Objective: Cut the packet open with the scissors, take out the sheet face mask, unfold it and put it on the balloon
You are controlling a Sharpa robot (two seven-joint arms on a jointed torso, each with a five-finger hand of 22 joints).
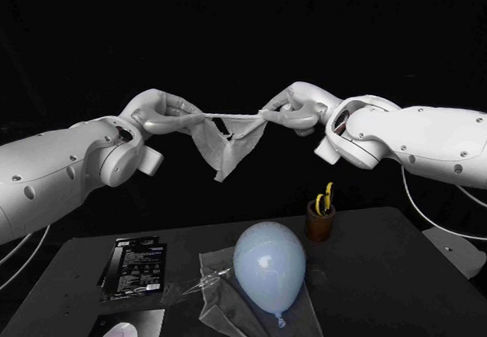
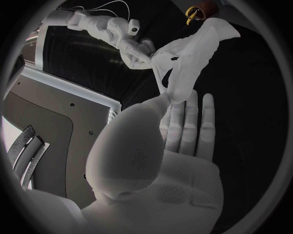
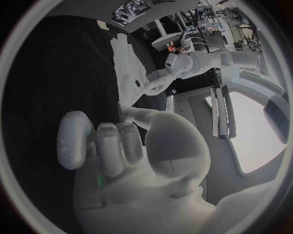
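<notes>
While the sheet face mask (image 1: 228, 142) hangs high above the counter (image 1: 398, 282), at twelve o'clock from the balloon (image 1: 270, 264), its top edge is drawn into a thin taut strip and the rest droops below in a crumpled, half-folded flap. The left robot hand (image 1: 163, 112) pinches the strip's nine o'clock end, and the right robot hand (image 1: 295, 107) pinches its three o'clock end. The pale blue balloon lies on a grey cloth mid-counter. A black packet (image 1: 135, 268) lies at the balloon's nine o'clock, and a brown cup (image 1: 319, 224) holding the scissors (image 1: 326, 198) stands at its one o'clock. Pulling further apart could tear the strip or slip a pinch. The damp folds may cling together, and the light balloon could roll under a lopsided drape.
</notes>
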